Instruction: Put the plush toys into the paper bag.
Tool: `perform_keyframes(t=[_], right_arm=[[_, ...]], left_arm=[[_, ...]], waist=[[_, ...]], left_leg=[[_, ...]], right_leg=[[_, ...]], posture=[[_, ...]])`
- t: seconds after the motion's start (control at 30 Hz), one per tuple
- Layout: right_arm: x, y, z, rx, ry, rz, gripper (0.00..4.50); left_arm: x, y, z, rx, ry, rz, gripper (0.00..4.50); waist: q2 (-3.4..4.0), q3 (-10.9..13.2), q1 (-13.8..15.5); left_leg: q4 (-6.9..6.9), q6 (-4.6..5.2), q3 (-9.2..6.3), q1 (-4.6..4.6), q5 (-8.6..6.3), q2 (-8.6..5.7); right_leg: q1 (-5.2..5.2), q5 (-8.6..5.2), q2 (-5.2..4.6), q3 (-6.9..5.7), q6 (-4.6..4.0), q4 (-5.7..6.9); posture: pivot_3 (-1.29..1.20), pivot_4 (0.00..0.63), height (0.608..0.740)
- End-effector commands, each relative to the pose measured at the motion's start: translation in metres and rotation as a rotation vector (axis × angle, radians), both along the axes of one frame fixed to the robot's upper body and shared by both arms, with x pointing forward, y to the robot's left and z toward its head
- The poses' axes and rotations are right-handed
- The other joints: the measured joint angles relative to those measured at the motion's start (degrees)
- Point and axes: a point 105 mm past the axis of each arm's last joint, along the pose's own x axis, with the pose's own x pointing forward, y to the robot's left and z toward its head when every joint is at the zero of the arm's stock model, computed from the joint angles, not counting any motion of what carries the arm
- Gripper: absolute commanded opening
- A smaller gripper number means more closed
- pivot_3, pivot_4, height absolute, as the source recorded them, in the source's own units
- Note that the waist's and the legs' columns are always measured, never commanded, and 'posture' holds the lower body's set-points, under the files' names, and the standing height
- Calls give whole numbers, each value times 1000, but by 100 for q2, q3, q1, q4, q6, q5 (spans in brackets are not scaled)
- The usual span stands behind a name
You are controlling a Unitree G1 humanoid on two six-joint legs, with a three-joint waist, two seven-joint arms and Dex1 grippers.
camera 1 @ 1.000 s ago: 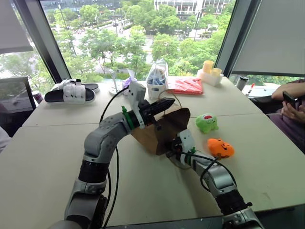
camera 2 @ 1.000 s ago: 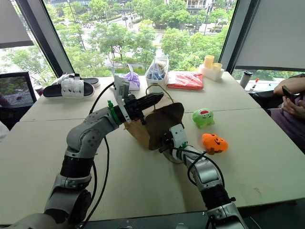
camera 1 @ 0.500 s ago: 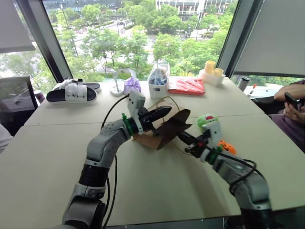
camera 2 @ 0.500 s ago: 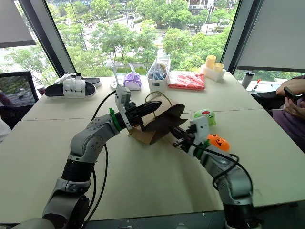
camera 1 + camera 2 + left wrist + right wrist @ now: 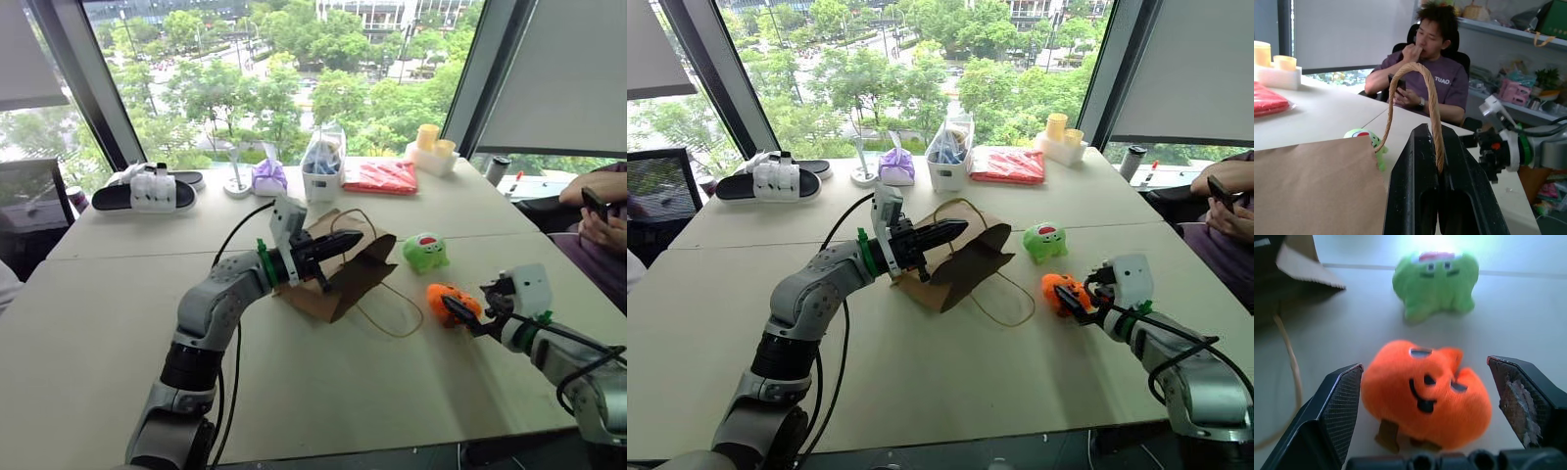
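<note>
The brown paper bag (image 5: 345,272) lies on its side mid-table with its mouth toward the toys. My left gripper (image 5: 351,240) is shut on one cord handle (image 5: 1433,105) and holds it up. The second handle (image 5: 390,315) lies loose on the table. To the right of the bag sits the green plush toy (image 5: 425,252), and the orange plush toy (image 5: 1425,394) lies nearer me. My right gripper (image 5: 1425,368) is open, with one finger on each side of the orange toy and not pressing it.
Along the window edge stand a black-and-white slipper (image 5: 147,189), a purple pouch (image 5: 266,176), a white tub in clear plastic (image 5: 323,164), a red packet (image 5: 384,176) and yellow cups (image 5: 431,147). A seated person (image 5: 600,211) is at the right table edge.
My right arm came away from the bag's mouth and swung right to the orange toy, and its gripper opened. The bag sank lower onto the table. The left gripper kept the handle.
</note>
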Motion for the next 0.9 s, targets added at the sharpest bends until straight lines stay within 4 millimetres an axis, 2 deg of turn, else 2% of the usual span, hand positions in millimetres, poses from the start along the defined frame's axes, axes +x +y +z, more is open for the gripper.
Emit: perform_keyframes(t=[0.03,0.1,0.13,0.17,0.2,0.27,0.33,0.4,0.43,0.47,0.6,0.67,0.73,0.83,0.9], right_arm=[[10,3,-3,1,12,-6,4430],[14,1,-10,-7,38,-23,4430],[16,-2,-15,-21,60,-41,4206],[17,-4,-18,-33,74,-53,3889],[17,-3,-19,-56,72,-39,3196],[16,0,-17,-73,60,-14,2950],[15,-1,-12,-76,33,-17,2214],[15,-2,5,-77,-38,-3,1255],[15,0,21,-66,-93,23,819],[14,3,32,-59,-129,43,819],[8,13,56,-45,-189,119,819],[-5,52,76,-24,-206,337,819],[-16,81,80,-7,-183,485,819],[-14,101,75,18,-161,539,819],[-5,112,71,33,-163,550,819]], left_arm=[[-6,-3,15,-16,-62,-17,0],[-6,-2,15,-13,-64,-14,0],[-5,-2,15,-10,-67,-10,0],[-5,-2,15,-8,-69,-7,0],[-5,0,15,-6,-71,0,0],[-4,2,14,-4,-71,9,0],[-4,2,14,-4,-70,10,0],[-3,2,14,-5,-69,9,0],[-3,2,14,-7,-68,6,0],[-3,2,14,-9,-66,4,0],[-3,2,14,-16,-59,-4,0],[-2,0,15,-27,-47,-18,0],[0,0,16,-37,-42,-23,0],[1,0,20,-60,-32,-24,0],[1,1,21,-74,-24,-31,0]], waist=[[0,0,8],[0,0,17],[0,0,19],[0,0,19],[0,0,20],[-1,-1,24],[-1,-1,21],[-1,-1,21],[0,0,22],[2,1,20],[2,1,23],[2,1,20],[2,2,0],[-2,2,18],[-2,2,30]], left_leg=[[0,0,0,0,0,0],[3,0,-1,0,0,0],[4,-1,-1,0,0,0],[4,0,-3,2,0,-1],[4,0,-3,5,0,-1],[5,-1,-4,8,0,-1],[5,0,-3,17,0,-1],[3,0,-3,20,0,-1],[3,0,-3,21,0,-1],[2,0,-3,20,0,-1],[1,0,-4,20,0,-1],[2,1,-4,20,-1,-1],[1,3,-3,20,-2,0],[0,5,-9,21,-3,4],[3,5,-8,21,-3,2]], right_leg=[[0,0,0,0,0,0],[3,0,0,0,0,-1],[5,0,0,-1,0,-3],[9,0,0,-1,0,-5],[13,0,0,-2,0,-5],[18,0,0,-2,0,-7],[27,0,0,-1,0,-8],[29,0,0,-2,0,-8],[29,0,0,-1,0,-8],[28,0,0,-1,1,-8],[27,0,0,-1,1,-8],[28,0,0,-2,1,-8],[28,0,0,-2,1,-9],[31,-1,3,-8,1,-11],[33,-1,1,-7,1,-14]], posture=[[0,150,740],[0,150,740],[0,150,740],[0,150,740],[0,150,740],[0,150,740],[0,150,740],[0,150,740],[0,150,740],[0,150,740],[0,150,740],[0,150,740],[0,150,740],[0,150,740],[0,150,740]])
